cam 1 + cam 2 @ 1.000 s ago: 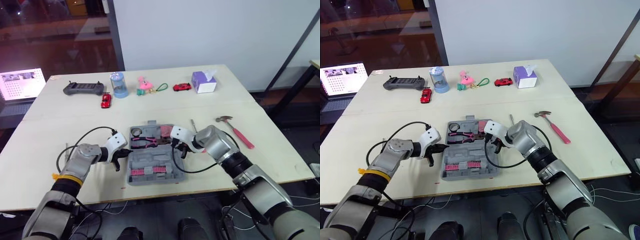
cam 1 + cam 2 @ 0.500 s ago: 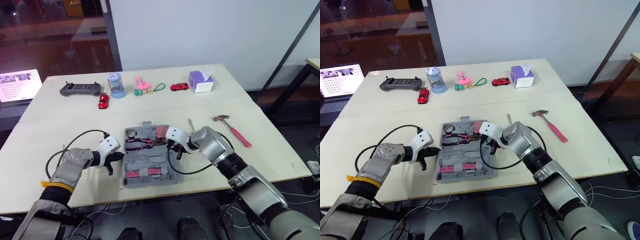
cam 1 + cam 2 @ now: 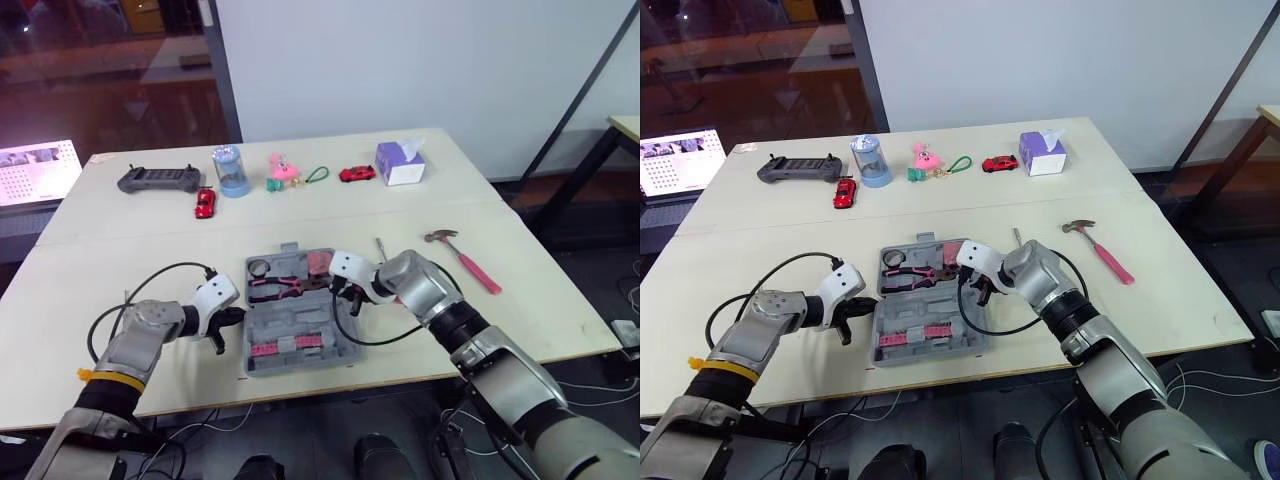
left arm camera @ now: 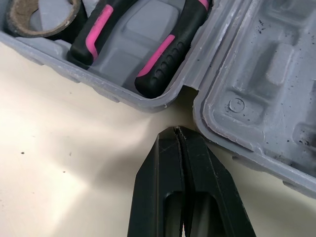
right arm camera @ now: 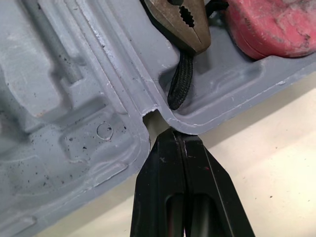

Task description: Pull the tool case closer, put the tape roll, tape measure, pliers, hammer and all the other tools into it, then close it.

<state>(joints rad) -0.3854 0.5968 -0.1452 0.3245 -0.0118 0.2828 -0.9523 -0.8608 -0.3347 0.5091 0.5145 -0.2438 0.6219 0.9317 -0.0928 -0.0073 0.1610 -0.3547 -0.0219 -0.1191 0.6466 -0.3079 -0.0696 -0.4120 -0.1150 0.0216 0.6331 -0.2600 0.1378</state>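
Your left gripper (image 4: 178,131) and right gripper (image 5: 173,132) are both pinched together, empty, beside the open tool case's (image 4: 256,74) hinge notches. Pliers (image 5: 180,19) lie inside, while the hammer (image 3: 468,265) lies well to its right.

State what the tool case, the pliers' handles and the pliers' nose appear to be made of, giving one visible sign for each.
Tool case: probably moulded plastic, matte grey; shaped recesses and a round mould mark.
Pliers' handles: likely rubbery plastic grips, black with pink inlays; ribbed surface.
Pliers' nose: metal, dull brownish, perhaps tarnished; cut teeth.
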